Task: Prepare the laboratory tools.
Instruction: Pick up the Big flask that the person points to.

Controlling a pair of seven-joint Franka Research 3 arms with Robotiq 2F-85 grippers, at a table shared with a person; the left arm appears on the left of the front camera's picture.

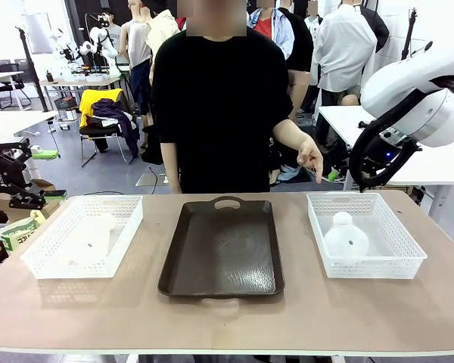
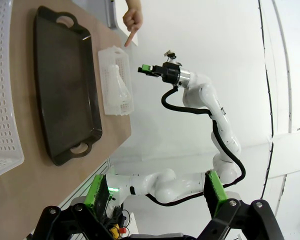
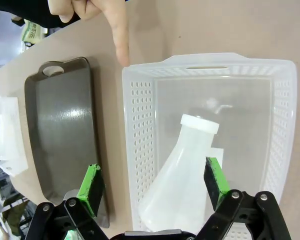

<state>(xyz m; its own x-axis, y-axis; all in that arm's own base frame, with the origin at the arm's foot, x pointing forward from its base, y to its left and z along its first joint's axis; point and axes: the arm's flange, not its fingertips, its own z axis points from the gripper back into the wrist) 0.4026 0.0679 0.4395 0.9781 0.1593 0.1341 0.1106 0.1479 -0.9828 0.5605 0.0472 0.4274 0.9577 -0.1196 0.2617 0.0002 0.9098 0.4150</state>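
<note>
One frosted white flask (image 1: 346, 235) lies in the right mesh basket (image 1: 397, 261). In the right wrist view this flask (image 3: 185, 170) lies neck up-right below my right gripper (image 3: 152, 185), which hangs open above it, green pads either side. A second flask (image 1: 91, 238) lies in the left basket (image 1: 41, 261). My left gripper (image 2: 155, 195) is open and holds nothing; it sits off the table's left side (image 1: 7, 178). A person's hand (image 1: 310, 157) points a finger (image 3: 121, 42) at the right basket's far rim.
A dark brown handled tray (image 1: 223, 246) lies between the two baskets with nothing in it. The person stands at the far edge behind the tray. My right arm (image 1: 416, 94) reaches in from the upper right; its gripper (image 2: 146, 69) hovers above the right basket (image 2: 115, 82).
</note>
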